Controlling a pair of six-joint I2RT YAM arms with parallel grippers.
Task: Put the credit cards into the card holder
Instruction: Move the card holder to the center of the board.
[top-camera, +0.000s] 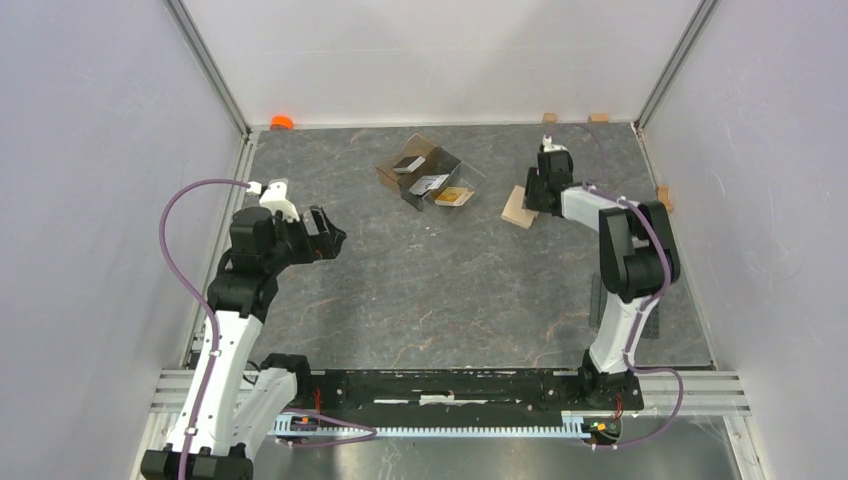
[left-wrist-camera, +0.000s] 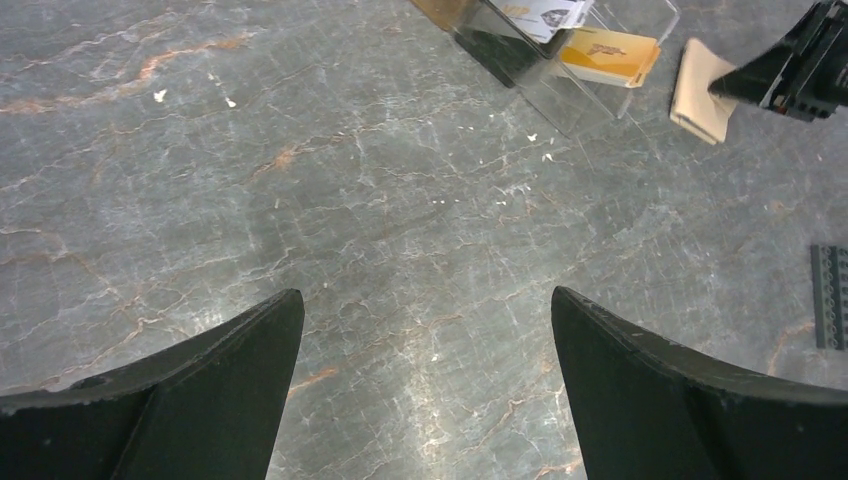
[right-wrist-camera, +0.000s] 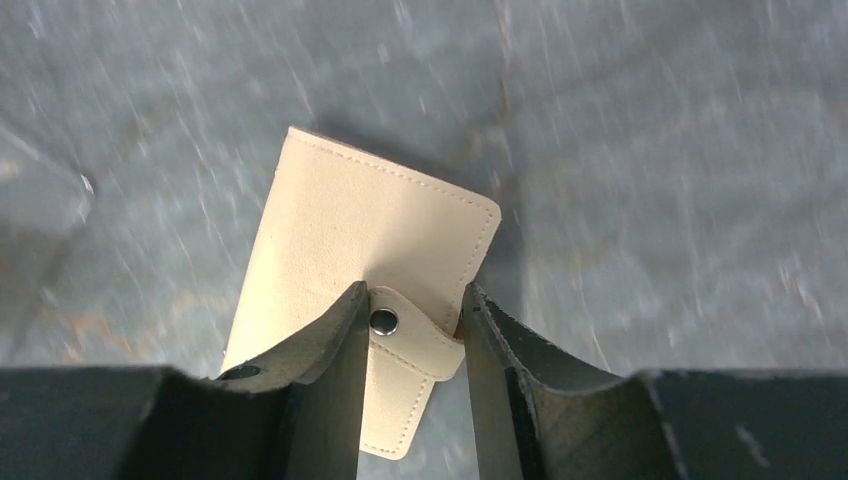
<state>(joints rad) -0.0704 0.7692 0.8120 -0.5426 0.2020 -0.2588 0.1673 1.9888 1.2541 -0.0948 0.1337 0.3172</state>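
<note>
At the near edge of the bench (top-camera: 450, 290) the two arms are bolted side by side on a black rail (top-camera: 450, 385). A bit farther in, on the left, the left arm (top-camera: 250, 270) hangs over bare grey stone, and the left jaws stand wide apart with nothing between them. On the right side a small dark flat plate (left-wrist-camera: 828, 295) lies on the bench by the right arm (top-camera: 625, 250). Farther back on the right lies the card holder (right-wrist-camera: 370, 230), tan, folded shut and flat on the bench. The right jaws are right down on it, partly apart, with the snap tab (right-wrist-camera: 410, 350) between them. I cannot tell if they are pinching the tab or only sit beside it, as that view is blurred. Just left of the card holder stands a clear brown box (top-camera: 440, 152) with walls inside it. The cards are in the box, each in its own part: a dark card (top-camera: 407, 164) at the back, a silver card (top-camera: 430, 183) in the middle and an orange card (top-camera: 453, 196) nearest the card holder. The box walls stand around the cards. At the far edge sit small tan blocks (top-camera: 549, 117), and an orange thing (top-camera: 282, 122) sits in the far left corner.
</note>
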